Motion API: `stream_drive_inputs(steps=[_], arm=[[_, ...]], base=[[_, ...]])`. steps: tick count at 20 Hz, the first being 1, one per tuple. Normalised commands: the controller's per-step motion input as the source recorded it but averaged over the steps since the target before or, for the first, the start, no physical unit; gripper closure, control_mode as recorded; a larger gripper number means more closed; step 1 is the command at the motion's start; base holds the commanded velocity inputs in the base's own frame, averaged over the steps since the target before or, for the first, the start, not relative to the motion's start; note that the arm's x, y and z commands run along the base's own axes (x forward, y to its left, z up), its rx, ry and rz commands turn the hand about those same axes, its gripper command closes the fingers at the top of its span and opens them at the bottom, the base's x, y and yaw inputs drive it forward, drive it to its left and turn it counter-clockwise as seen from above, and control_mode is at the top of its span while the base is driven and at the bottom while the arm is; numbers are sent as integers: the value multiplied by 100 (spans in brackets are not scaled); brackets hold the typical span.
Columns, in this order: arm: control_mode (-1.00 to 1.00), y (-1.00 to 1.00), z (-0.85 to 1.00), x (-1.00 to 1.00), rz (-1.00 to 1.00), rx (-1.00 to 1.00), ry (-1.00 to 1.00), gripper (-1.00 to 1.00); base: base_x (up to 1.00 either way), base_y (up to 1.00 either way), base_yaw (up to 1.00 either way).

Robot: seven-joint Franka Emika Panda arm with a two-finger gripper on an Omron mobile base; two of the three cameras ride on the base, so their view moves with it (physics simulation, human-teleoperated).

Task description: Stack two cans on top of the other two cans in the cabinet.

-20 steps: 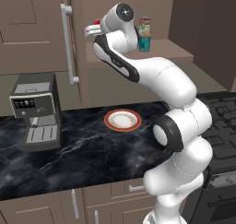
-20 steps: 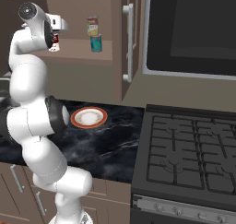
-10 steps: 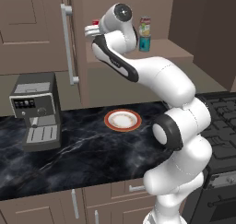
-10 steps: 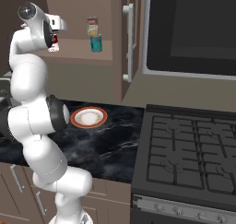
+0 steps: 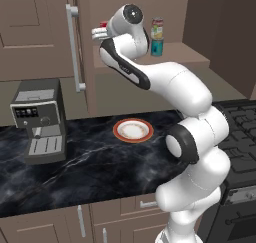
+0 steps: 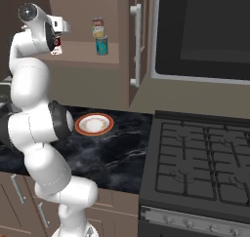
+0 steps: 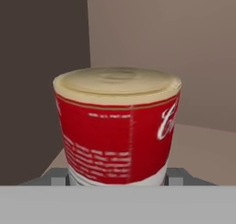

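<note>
holding a red can [image 7: 117, 128] between the fingers [image 7: 177, 176] inside the cabinet [image 5: 190, 57].

Kitchen, gas stove [image 6: 202, 155], coffee machine [image 5: 40, 121], wooden cabinet [image 5: 45, 32], marble counter [image 5: 80, 172]

Arm [image 5: 175, 87]: glossy white rounded links, dark grey joint bands, round black end caps with grey centres; pincer [image 7: 118, 177] has small grey blocky fingertips [image 7: 177, 176]
</note>
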Motion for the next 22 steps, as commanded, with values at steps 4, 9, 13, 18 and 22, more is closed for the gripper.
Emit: stream_drive_inputs(steps=[4, 9, 13, 18, 22], arm=[[-100, 1, -13, 0, 0, 0, 0, -100], [-100, 0, -5, -3, 0, 0, 0, -100], [-100, 0, -8, -17, 0, 0, 0, -100], [-100, -5, -8, -31, 0, 0, 0, -100], [-100, -21, -15, -46, 0, 0, 0, -100]], base=[[0, 0, 0], [0, 0, 0], [0, 0, 0], [0, 0, 0], [0, 0, 0]])
